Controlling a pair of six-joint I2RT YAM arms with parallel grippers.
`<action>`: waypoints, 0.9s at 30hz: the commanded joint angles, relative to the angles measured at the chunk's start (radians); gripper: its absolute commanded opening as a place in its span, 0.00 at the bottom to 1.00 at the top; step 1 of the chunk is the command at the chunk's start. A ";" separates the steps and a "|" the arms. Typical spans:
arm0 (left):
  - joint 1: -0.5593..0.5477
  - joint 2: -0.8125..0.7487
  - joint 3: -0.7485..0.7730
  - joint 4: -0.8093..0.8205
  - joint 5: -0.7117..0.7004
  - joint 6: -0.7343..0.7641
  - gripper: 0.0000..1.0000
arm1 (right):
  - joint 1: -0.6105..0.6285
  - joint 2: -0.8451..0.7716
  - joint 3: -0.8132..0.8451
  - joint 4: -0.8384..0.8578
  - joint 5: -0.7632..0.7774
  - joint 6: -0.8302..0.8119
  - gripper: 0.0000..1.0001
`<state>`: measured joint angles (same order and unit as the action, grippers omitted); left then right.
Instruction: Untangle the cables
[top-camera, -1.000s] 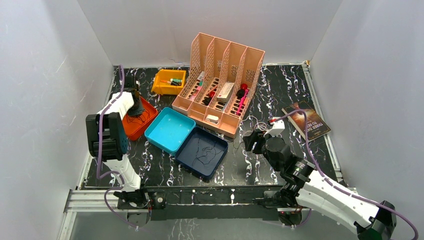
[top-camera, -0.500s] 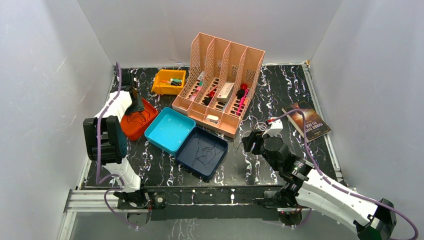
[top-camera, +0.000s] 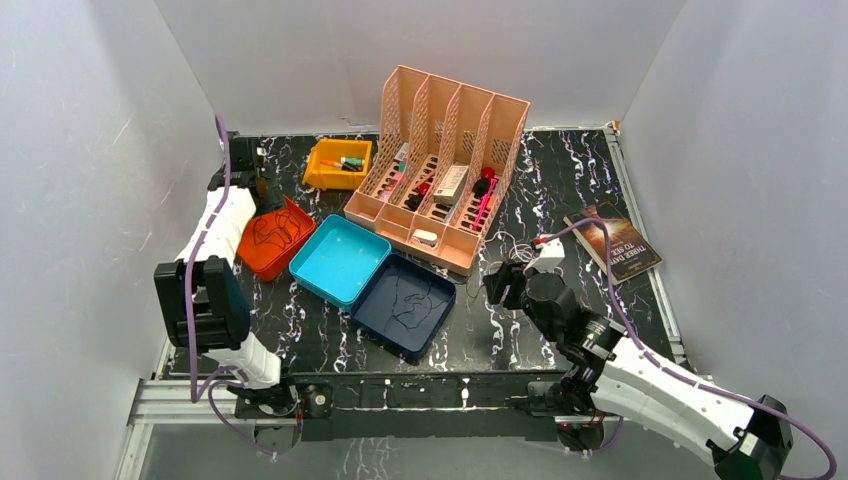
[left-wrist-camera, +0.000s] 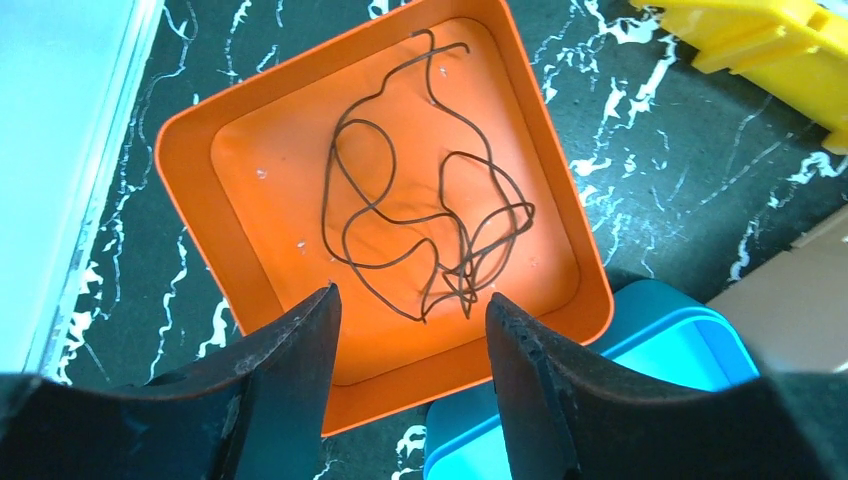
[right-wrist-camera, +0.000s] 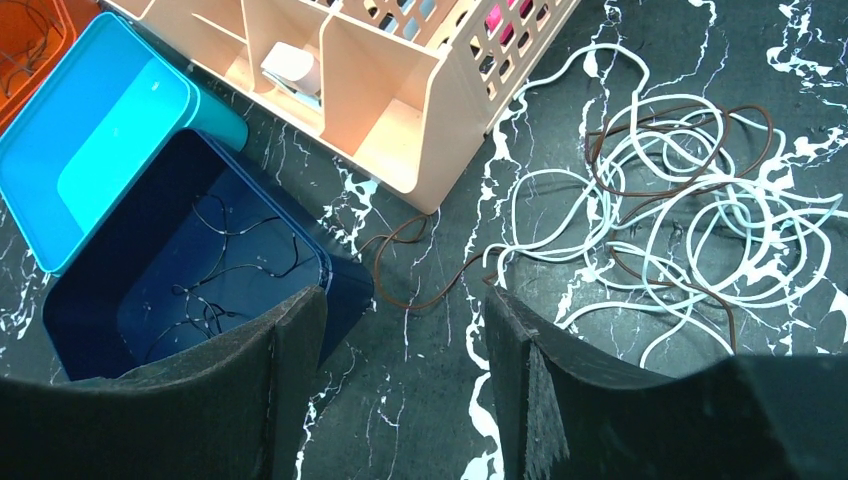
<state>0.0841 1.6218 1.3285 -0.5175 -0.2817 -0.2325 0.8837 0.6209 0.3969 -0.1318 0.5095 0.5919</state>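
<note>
**Two strands sorted, the main knot yet to be worked**

The bulk of the cables lies as a loose tangle (right-wrist-camera: 680, 190) on the black marbled table (top-camera: 300, 330), just off the near corner of the pink file organiser (top-camera: 440, 170). It is mostly pale, springy loops with a few brown wires threaded through. One brown strand (left-wrist-camera: 420, 230) lies alone, curled in the orange tray (left-wrist-camera: 250, 170). A thin dark strand (right-wrist-camera: 215, 280) sits in the navy tray (right-wrist-camera: 90, 310), and the teal tray (top-camera: 340, 260) between them looks bare.

The left gripper (left-wrist-camera: 410, 305) hangs above the orange tray with its jaws parted and nothing between them. The right gripper (right-wrist-camera: 405, 300) hovers low between the navy tray and the tangle, jaws spread wide and empty.

The sorting looks partly done, and the next strand probably has to come out of the knot. A brown loop trails out of it towards the navy tray and seems the freest end. Taking it calls for a low, fine pinch. The wire is hair-thin and slippery-looking, and a pull may drag its neighbours along. The table's white veins also mimic the pale wires, so picking out a single one will be hard.
</note>
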 joint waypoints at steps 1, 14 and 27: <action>0.008 -0.085 -0.043 0.048 0.089 -0.006 0.55 | -0.003 0.001 0.050 0.040 0.016 0.002 0.67; 0.008 0.079 0.021 0.028 0.186 0.020 0.33 | -0.003 -0.032 0.031 0.022 0.027 0.024 0.68; 0.008 0.195 0.096 -0.041 0.128 0.037 0.11 | -0.003 -0.042 0.023 0.018 0.025 0.029 0.68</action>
<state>0.0841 1.8015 1.3762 -0.5034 -0.1215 -0.2089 0.8837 0.5884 0.3969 -0.1326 0.5205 0.6083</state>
